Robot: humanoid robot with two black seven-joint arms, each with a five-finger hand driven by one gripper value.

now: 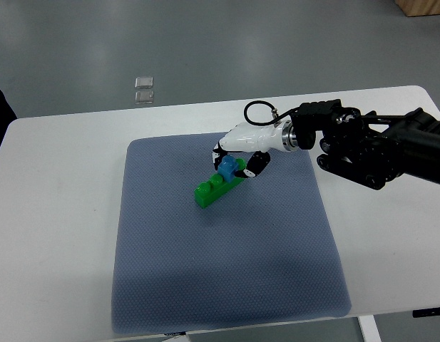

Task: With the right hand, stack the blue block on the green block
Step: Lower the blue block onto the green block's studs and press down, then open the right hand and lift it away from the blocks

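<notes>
The right hand (237, 158) reaches in over the mat (227, 285) from the right edge, its fingers curled around the blue block (227, 169), thumb side right, other fingers left. The blue block sits on the green block (215, 189), one stud short of its far end; whether it is fully seated is hard to tell. The green block lies diagonally near the mat's center, 2 studs bare at its near end. Open mat spreads toward the near edge and left; white table (55, 228) rims every side.
</notes>
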